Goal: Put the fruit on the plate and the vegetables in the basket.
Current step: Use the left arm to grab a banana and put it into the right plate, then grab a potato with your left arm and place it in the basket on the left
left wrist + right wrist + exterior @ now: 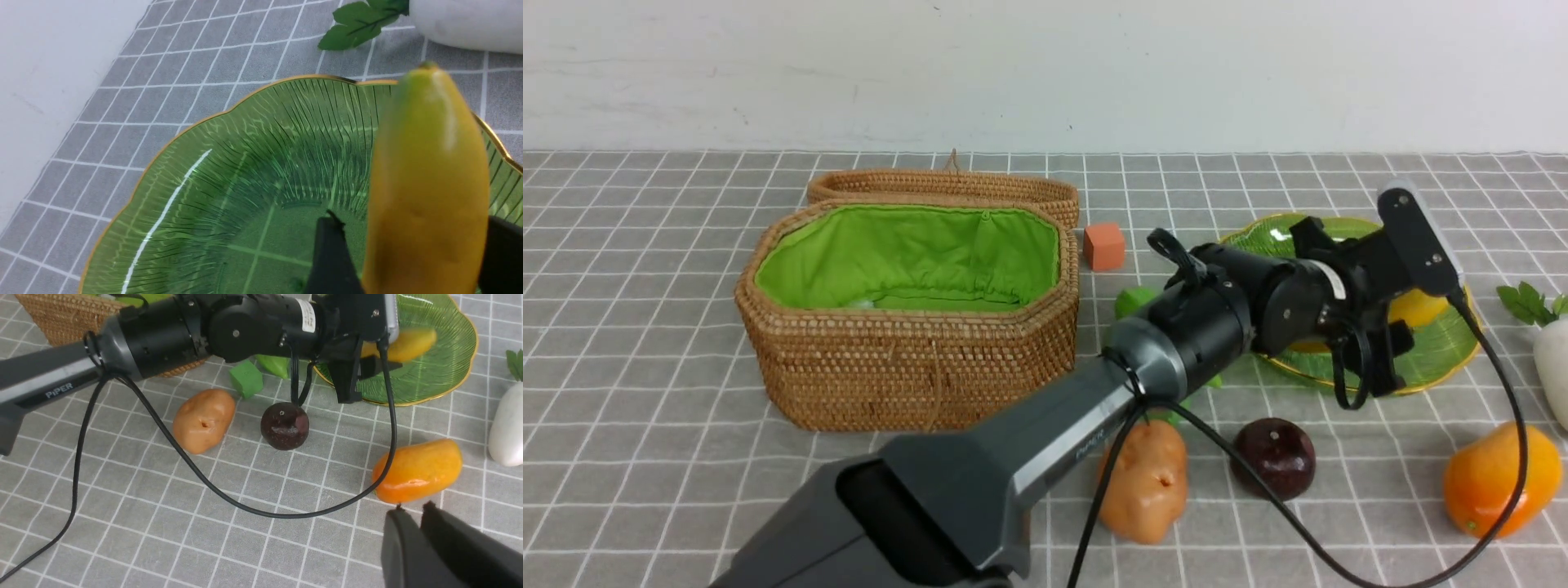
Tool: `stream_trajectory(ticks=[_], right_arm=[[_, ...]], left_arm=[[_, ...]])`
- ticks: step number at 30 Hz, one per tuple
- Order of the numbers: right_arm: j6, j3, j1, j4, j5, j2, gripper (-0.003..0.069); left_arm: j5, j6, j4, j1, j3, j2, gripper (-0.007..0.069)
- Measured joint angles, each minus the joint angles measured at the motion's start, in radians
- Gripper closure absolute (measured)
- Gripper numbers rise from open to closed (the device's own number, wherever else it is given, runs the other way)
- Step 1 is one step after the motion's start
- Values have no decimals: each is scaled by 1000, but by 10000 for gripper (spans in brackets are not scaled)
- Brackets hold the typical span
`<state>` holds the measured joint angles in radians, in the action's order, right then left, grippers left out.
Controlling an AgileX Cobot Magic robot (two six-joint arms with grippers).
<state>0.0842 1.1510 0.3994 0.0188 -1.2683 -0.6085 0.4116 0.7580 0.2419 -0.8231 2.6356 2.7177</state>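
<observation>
My left gripper is over the green plate with the yellow banana between its fingers. It is open: a gap shows between one finger and the banana. The right gripper is shut on nothing, high above the table and well away from the orange mango, which lies on the cloth. The dark plum and the tan potato lie in front of the plate and the basket. A green gourd is partly hidden behind the left arm. The white radish lies at the far right.
The basket's lid lies open behind it, showing its green lining. An orange cube sits to its right, and a green cube lies near the potato. The left arm's black cable loops over the cloth between potato, plum and mango.
</observation>
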Motion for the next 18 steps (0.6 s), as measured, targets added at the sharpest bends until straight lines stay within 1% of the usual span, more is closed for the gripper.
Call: stream_trajectory(ticks=[2, 4, 6, 8, 9, 10, 11, 12, 13, 14, 15, 16, 17, 18], right_arm=[[-1, 0, 0, 0, 0, 0, 586], [-2, 0, 0, -2, 0, 0, 585], [-3, 0, 0, -3, 0, 0, 583], [-3, 0, 0, -3, 0, 0, 582], [-3, 0, 0, 4, 0, 0, 582], [-3, 0, 0, 9, 0, 0, 582], [-3, 0, 0, 16, 0, 0, 582], [-3, 0, 0, 19, 0, 0, 582], [-3, 0, 0, 24, 0, 0, 582], [-3, 0, 0, 24, 0, 0, 582], [-3, 0, 0, 24, 0, 0, 580], [-3, 0, 0, 24, 0, 0, 579], [-3, 0, 0, 24, 0, 0, 578], [-3, 0, 0, 24, 0, 0, 578]], left_arm=[[0, 1, 2, 0, 1, -1, 32], [1, 1, 7, 0, 1, -4, -15], [40, 0, 12, 0, 1, -16, -32], [104, -14, 20, 0, 1, -36, -32], [183, -62, 37, 4, 1, -67, -13], [248, -124, 54, 8, 1, -95, 13], [329, -220, 70, 13, 1, -136, 50], [344, -238, 71, 15, 1, -152, 69], [436, -350, 72, 23, 1, -199, 125], [537, -464, 59, 29, 2, -242, 209], [608, -534, 39, 34, 3, -285, 275], [691, -608, 2, 36, -9, -324, 365], [762, -680, -67, 36, -45, -385, 495], [795, -702, -107, 34, -81, -441, 557]])
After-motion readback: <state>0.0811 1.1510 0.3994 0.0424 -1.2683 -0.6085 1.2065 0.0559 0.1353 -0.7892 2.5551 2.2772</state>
